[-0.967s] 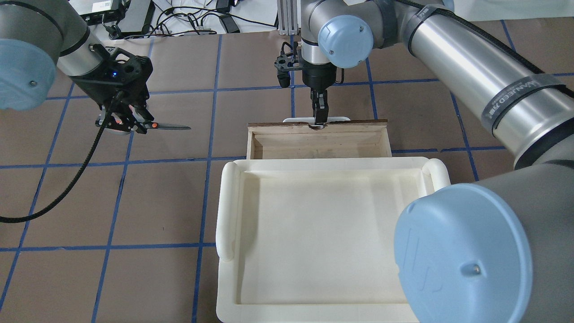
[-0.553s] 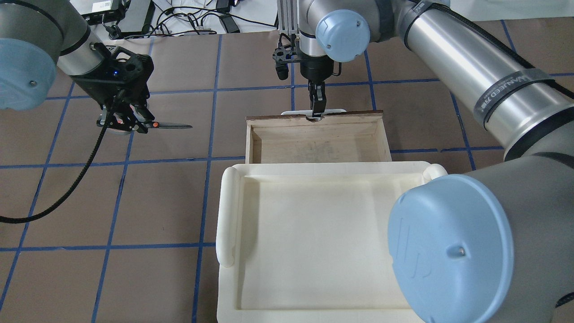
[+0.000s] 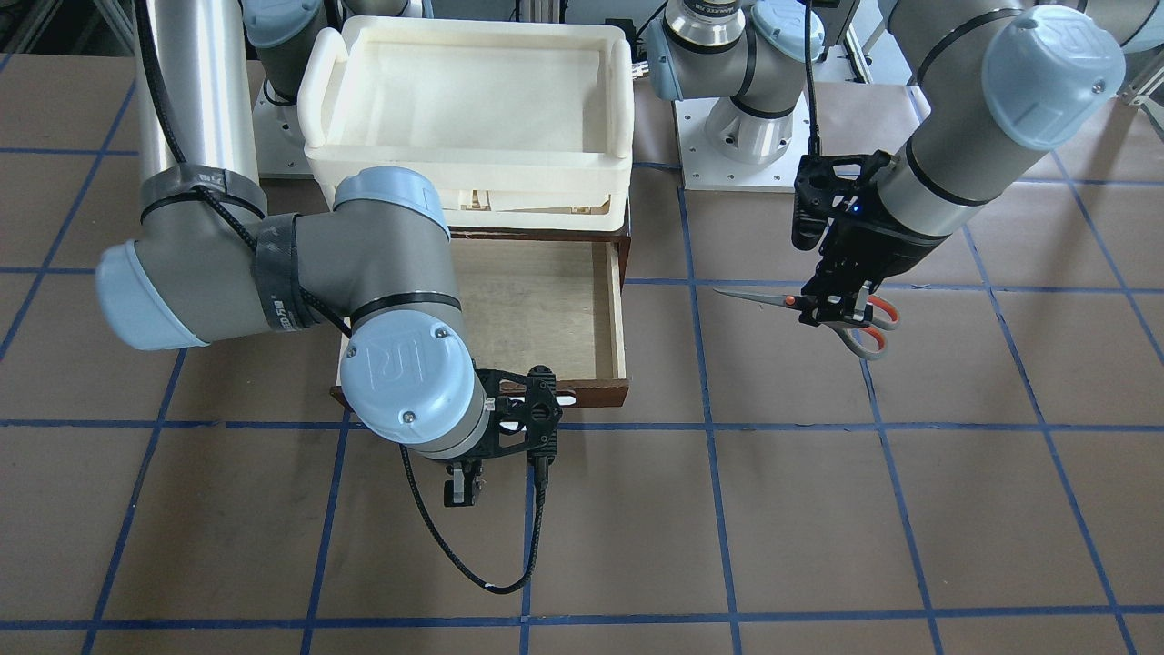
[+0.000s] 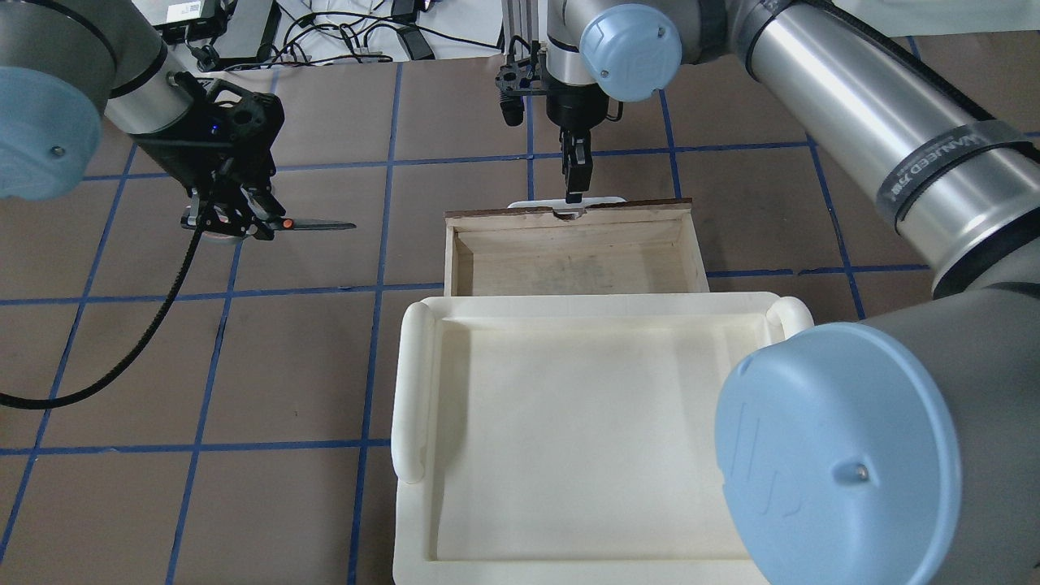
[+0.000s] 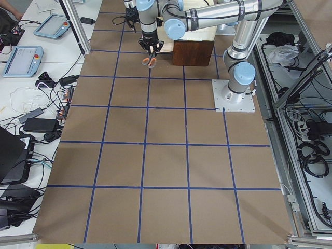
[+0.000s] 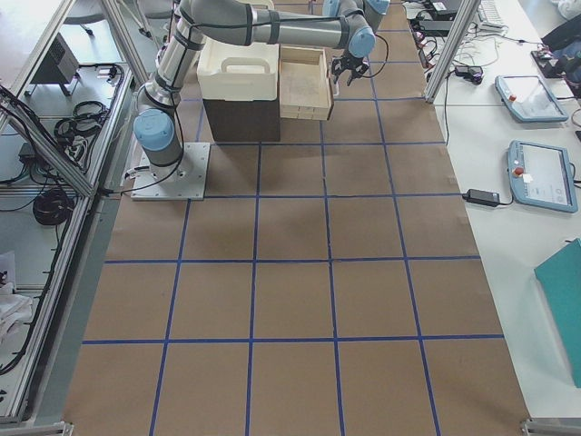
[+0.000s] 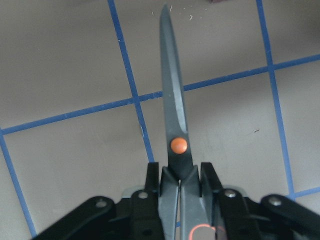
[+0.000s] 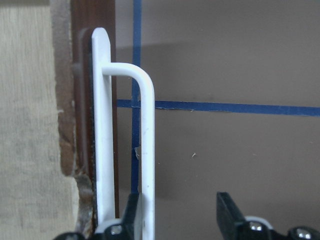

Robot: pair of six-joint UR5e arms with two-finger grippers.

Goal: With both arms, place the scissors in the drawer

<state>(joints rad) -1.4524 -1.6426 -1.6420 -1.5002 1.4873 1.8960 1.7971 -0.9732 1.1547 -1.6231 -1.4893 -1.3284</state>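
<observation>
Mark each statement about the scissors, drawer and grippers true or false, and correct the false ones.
1. The left gripper holds the scissors. True.
2. The drawer is shut. False: it stands open, with its plywood floor showing.
3. The scissors lie in the drawer. False: they are held off to its side, over the table.
4. The scissors' blades are closed. True.
5. The right gripper is also on the scissors. False: it is at the drawer's handle.
</observation>
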